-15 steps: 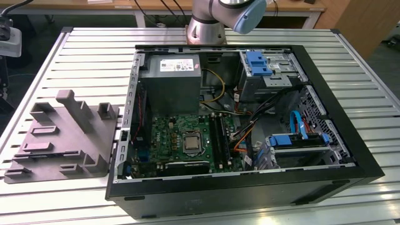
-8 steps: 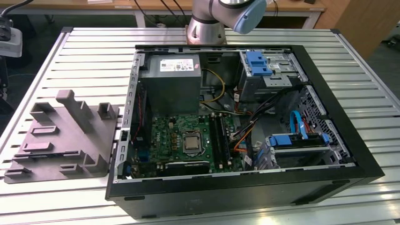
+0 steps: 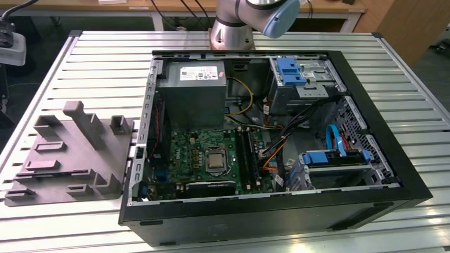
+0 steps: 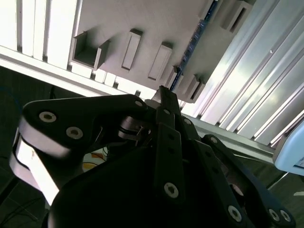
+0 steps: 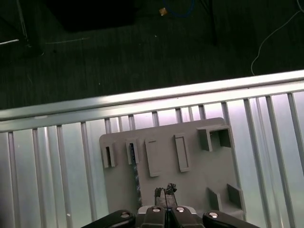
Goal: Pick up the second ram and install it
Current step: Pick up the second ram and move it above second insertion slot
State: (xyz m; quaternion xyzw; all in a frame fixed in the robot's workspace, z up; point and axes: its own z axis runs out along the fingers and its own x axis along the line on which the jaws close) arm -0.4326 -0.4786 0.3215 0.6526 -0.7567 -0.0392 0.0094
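Hovering above grey holder (image 5: pixel 197 187), gripper (image 5: pixel 165 190) had fingertips pressed together, clasping nothing. Second ram (image 5: pixel 135 168) sat in holder slot, just beside fingertips. Open computer case (image 3: pixel 281 213) stood to exterior view's right of holder. White label (image 3: pixel 199 73) on power supply (image 3: pixel 193 89): print unreadable.

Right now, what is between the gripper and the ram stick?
Nothing but a bare strip of the gray holder. The first wrist view shows the gripper beside the ram stick, which lies in the holder.
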